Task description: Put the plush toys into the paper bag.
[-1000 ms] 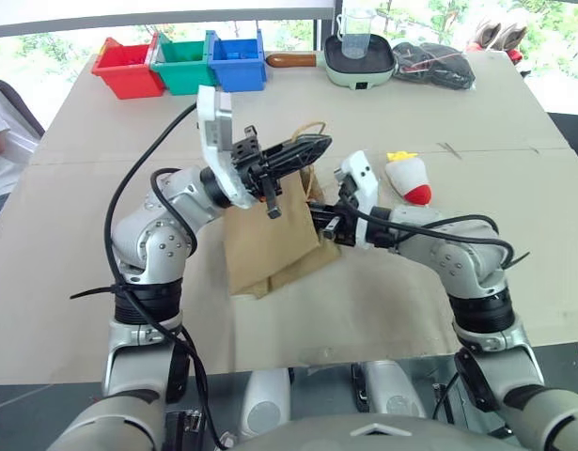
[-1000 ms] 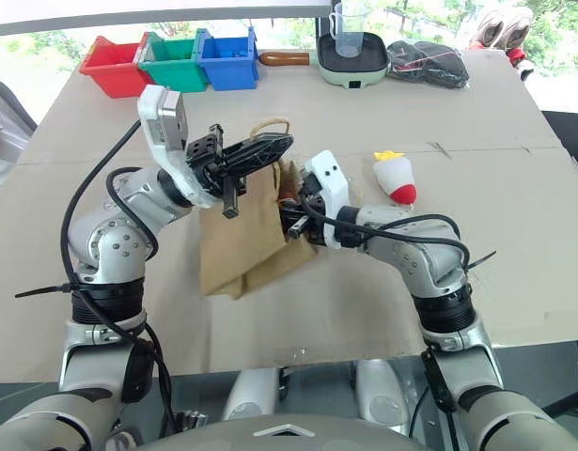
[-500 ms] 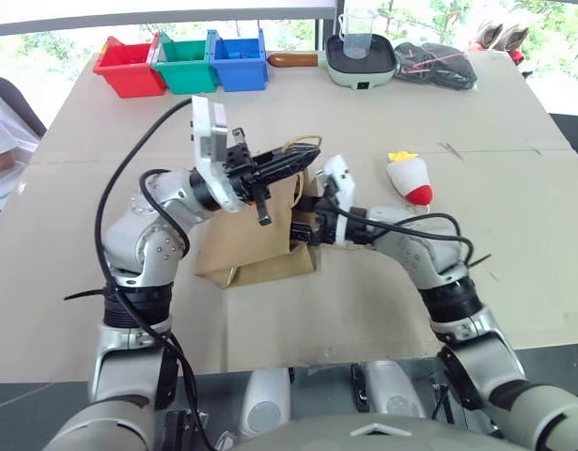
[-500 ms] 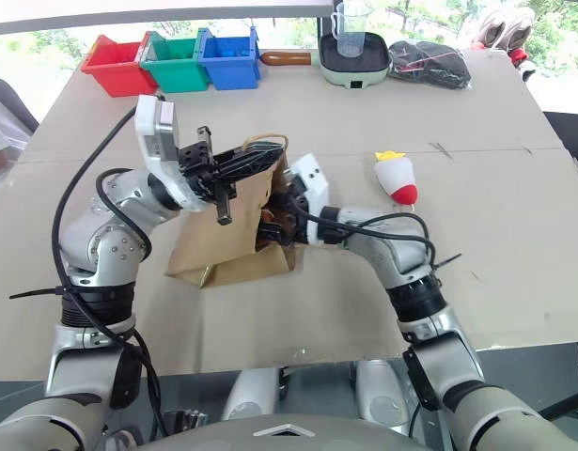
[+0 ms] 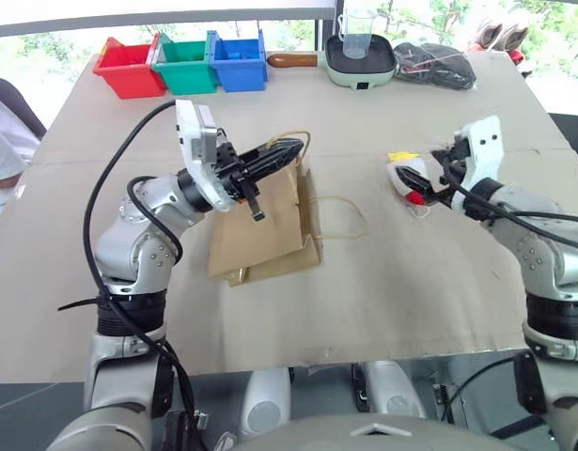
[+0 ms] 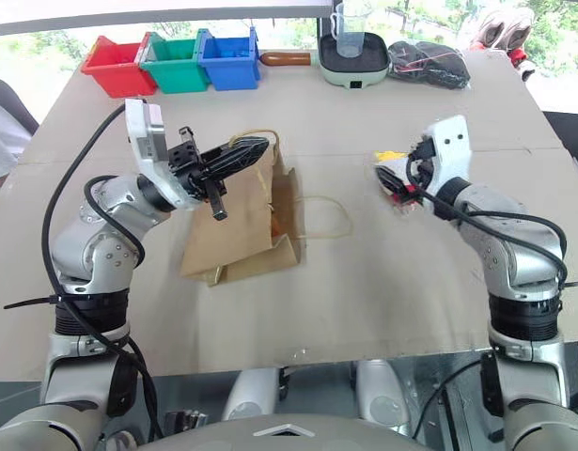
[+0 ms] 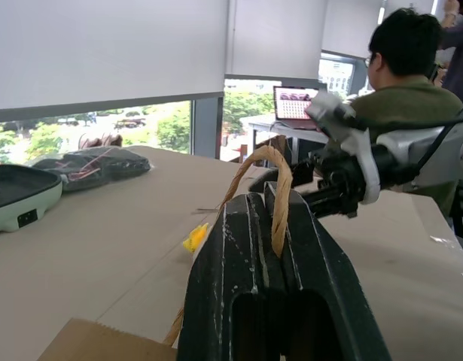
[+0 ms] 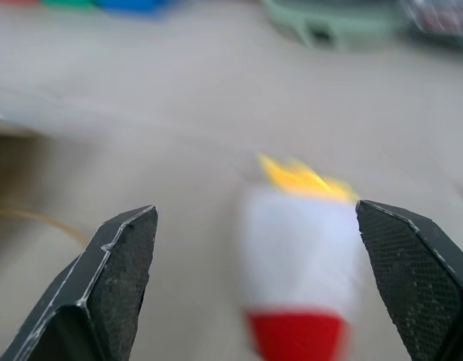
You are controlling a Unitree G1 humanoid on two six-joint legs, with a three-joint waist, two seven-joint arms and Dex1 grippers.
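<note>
L gripper (image 5: 281, 150) pinches a twisted loop handle of the brown kraft paper bag (image 5: 260, 230); R gripper (image 8: 254, 286) spread wide by white conical plush toy w/ red end (image 8: 299, 282) on bench (image 5: 382, 291); nothing between.

One paper bag (image 5: 260, 230), one white plush toy (image 5: 408, 177), three plastic bins (image 5: 182, 66), one green pan (image 5: 360, 58), one dark bundle (image 5: 434, 64).

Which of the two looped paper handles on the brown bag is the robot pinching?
The raised handle, clamped in the left gripper; the other loop lies flat on the table.
</note>
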